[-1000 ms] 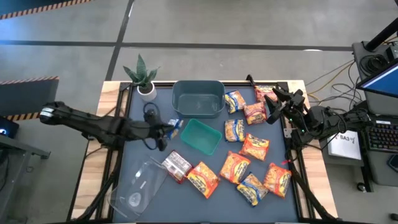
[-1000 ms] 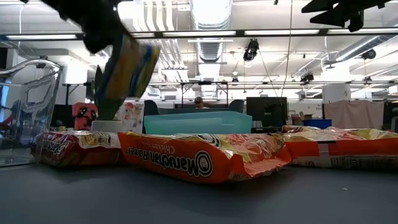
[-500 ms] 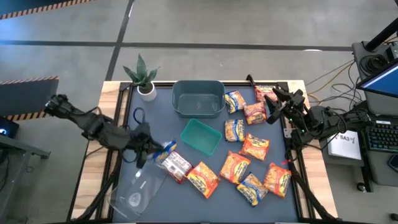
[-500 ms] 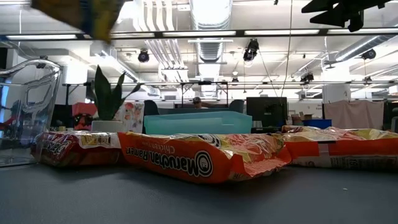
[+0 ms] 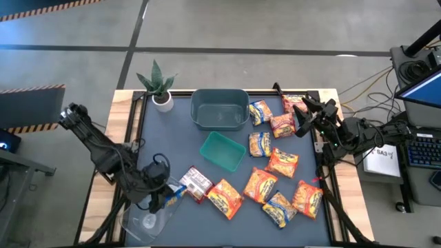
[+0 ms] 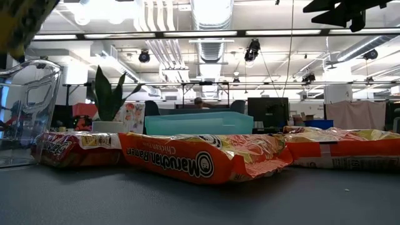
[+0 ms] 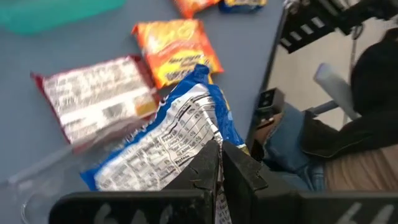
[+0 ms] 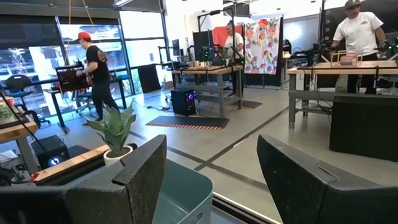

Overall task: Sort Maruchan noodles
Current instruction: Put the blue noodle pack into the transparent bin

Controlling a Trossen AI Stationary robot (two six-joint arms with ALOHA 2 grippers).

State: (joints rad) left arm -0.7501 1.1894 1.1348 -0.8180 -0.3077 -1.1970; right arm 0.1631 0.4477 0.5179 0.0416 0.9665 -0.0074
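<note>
The left gripper (image 5: 167,198) is held well above the front left part of the table (image 5: 158,138), above a clear plastic container (image 5: 148,213). Its fingers (image 7: 208,171) are clamped tight on the edge of a yellow-and-blue noodle packet (image 7: 171,140), which hangs from the grip with its printed back panel showing in the left wrist view. In the low view the same packet (image 6: 19,22) shows at the upper left corner, well above the table surface and over the clear container (image 6: 25,112).

The right gripper (image 5: 303,117) waits at the back right edge of the table with its jaws standing wide and nothing between them.

The remaining noodle packets lie flat on the table. A dark red-and-white packet (image 5: 196,182) rests just beside the held one, touching an orange packet (image 5: 225,198). More orange and yellow-blue packets (image 5: 275,172) spread across the right half of the table, up to the back right corner.

A green square tray (image 5: 222,150) sits near the middle. A grey-teal tub (image 5: 220,108) stands behind it. A potted plant (image 5: 160,86) occupies the back left corner.
</note>
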